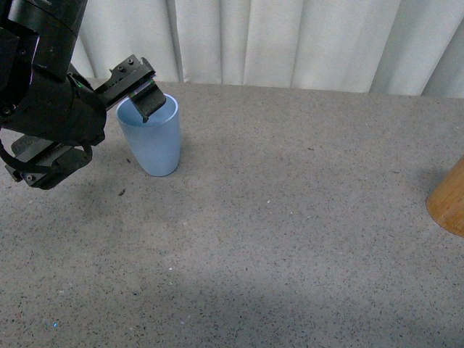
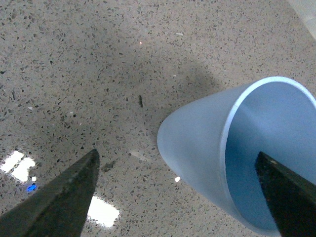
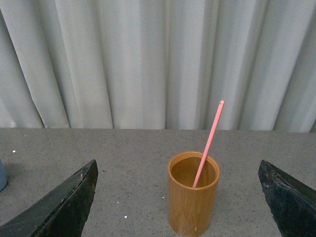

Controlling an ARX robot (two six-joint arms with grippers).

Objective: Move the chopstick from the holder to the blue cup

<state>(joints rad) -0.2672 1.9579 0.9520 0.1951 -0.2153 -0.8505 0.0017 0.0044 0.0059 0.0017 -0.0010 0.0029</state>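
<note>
The blue cup (image 1: 151, 135) stands upright on the table at the back left. My left gripper (image 1: 143, 93) is open and empty, just above the cup's rim. In the left wrist view only the cup's near wall lies between the spread fingers, and the cup's inside looks empty. The holder (image 3: 192, 199) stands upright ahead of my open right gripper (image 3: 177, 197), with one pink-red chopstick (image 3: 209, 140) leaning out of it. In the front view only an edge of the holder (image 1: 449, 199) shows at the right border, and the right gripper is out of view there.
Grey speckled table (image 1: 290, 217) with white curtains (image 1: 290, 40) along its far edge. A small dark speck (image 1: 122, 192) lies near the cup.
</note>
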